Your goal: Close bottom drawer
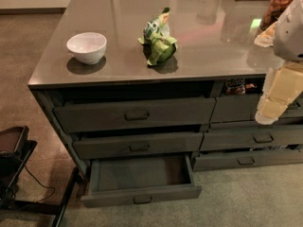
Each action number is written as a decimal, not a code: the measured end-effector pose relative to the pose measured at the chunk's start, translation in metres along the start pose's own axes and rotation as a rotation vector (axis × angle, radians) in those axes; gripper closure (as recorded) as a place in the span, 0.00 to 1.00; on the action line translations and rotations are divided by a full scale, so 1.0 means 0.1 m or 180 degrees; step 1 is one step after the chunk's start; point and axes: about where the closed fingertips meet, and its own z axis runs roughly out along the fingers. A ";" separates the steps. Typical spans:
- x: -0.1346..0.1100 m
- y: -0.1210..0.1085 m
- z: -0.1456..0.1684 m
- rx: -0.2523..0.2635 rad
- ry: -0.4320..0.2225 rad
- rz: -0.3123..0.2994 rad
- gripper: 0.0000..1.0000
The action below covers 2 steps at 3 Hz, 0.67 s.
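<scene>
The bottom drawer (141, 194) of the wide left stack stands pulled out well beyond the two drawers above it. Its inside shows bare and its small dark pull (142, 200) sits at the middle of the flat front. My pale arm comes in from the right edge. Its lower end, the gripper (268, 113), hangs in front of the neighbouring stack's top drawer, far to the right of and above the bottom drawer, touching nothing of it.
On the counter top (213, 37) stand a white bowl (86, 47) and a green snack bag (158, 38), with a jar (279, 1) at the back right. The right stack's drawers (246, 161) sit slightly ajar. A dark stand (14, 160) with cables is at lower left.
</scene>
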 end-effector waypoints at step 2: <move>0.00 0.00 0.00 0.0000 0.0000 0.0000 0.19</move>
